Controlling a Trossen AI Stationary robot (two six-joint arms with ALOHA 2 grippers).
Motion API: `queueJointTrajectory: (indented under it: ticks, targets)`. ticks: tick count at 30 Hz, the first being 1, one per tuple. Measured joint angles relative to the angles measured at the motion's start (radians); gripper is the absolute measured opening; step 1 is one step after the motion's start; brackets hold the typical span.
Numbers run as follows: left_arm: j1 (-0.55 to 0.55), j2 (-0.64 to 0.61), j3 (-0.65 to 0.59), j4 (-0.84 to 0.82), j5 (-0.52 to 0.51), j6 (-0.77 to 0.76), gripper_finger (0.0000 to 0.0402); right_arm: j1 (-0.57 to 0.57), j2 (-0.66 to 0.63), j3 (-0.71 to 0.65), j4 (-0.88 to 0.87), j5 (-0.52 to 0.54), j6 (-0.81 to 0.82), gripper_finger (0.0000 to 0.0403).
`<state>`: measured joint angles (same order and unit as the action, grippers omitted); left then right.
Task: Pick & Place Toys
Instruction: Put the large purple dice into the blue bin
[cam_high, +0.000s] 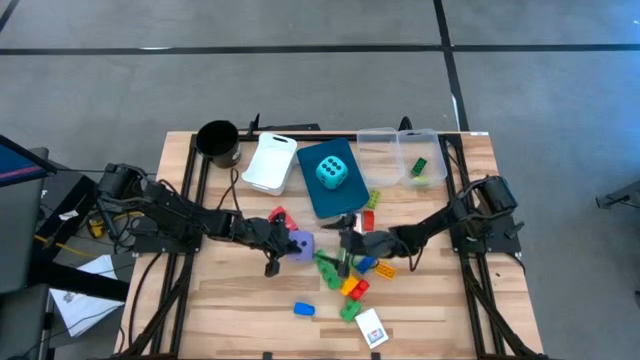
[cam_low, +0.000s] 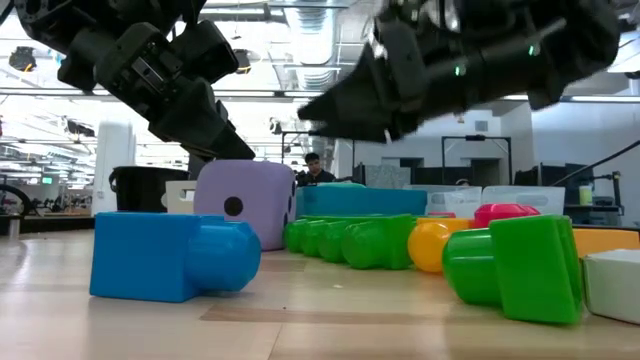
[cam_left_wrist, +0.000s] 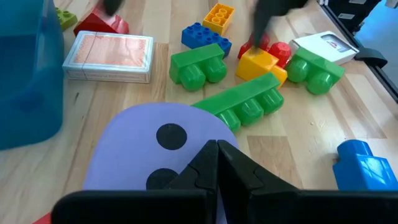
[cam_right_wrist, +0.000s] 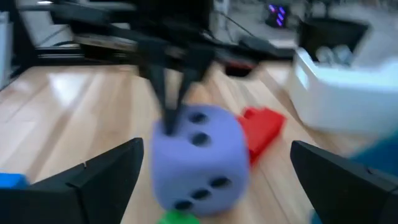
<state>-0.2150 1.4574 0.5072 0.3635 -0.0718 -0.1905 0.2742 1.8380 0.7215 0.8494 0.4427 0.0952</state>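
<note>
The left tool (cam_high: 272, 262) sits low over the middle of the counter (cam_high: 230, 320) with its two fingers (cam_left_wrist: 217, 171) pressed fully together and nothing between them; their tips meet right at the near top edge of the purple die (cam_high: 299, 245), and I cannot tell whether they touch it. The right tool (cam_high: 348, 240) faces the die from the other side, its fingers spread as wide as they go — one on either side of the die in its own wrist view, gripping nothing.

The purple die rests on the counter just beside a small red brick (cam_high: 279, 215). To its right lies the main heap of toys: a long green brick (cam_left_wrist: 244, 104), a stubby green brick (cam_left_wrist: 198, 65), a yellow brick (cam_left_wrist: 260, 64), a blue brick (cam_left_wrist: 205, 38) and an orange brick (cam_left_wrist: 218, 17). A deck of cards (cam_left_wrist: 109, 56) lies flat near the blue bin's (cam_high: 330, 190) edge. A lone blue brick (cam_high: 303, 309) sits well apart toward the counter's front, and a small white card box (cam_high: 370, 327) lies near the front too.

The cyan die (cam_high: 332, 172) rests in the blue bin. One green brick (cam_high: 419, 167) lies in the clear bin (cam_high: 405, 140) — the white bin (cam_high: 270, 163) and the black cup (cam_high: 217, 141) stand along the far edge.
</note>
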Motion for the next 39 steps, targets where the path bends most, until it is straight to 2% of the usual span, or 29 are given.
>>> queueJointTrajectory:
  ticks: [4,10,17,22,28,35,39]
  targets:
    - [0.0,0.001,-0.002,0.041,0.001,0.023,0.0,-0.046,0.001,-0.04,-0.002,-0.009,0.089,0.04]
    - [0.037,0.002,-0.003,0.093,-0.055,0.086,0.0,-0.053,0.001,-0.038,0.046,-0.027,0.013,0.04]
    - [0.101,0.002,-0.002,0.09,-0.052,0.083,0.0,-0.055,0.001,-0.038,0.04,-0.053,0.042,0.04]
    - [0.122,0.0,-0.001,0.09,-0.051,0.124,0.0,-0.055,0.003,-0.038,0.029,-0.133,0.088,0.04]
    - [0.123,0.0,0.0,0.106,-0.051,0.186,0.0,-0.062,0.116,0.001,0.14,-0.187,0.058,0.04]
    - [0.123,-0.024,0.0,0.118,-0.051,0.187,0.0,-0.091,0.286,0.124,0.142,-0.24,0.002,0.04]
    - [0.122,-0.038,0.001,0.113,-0.048,0.187,0.0,-0.094,0.312,0.172,0.096,-0.244,-0.05,0.04]
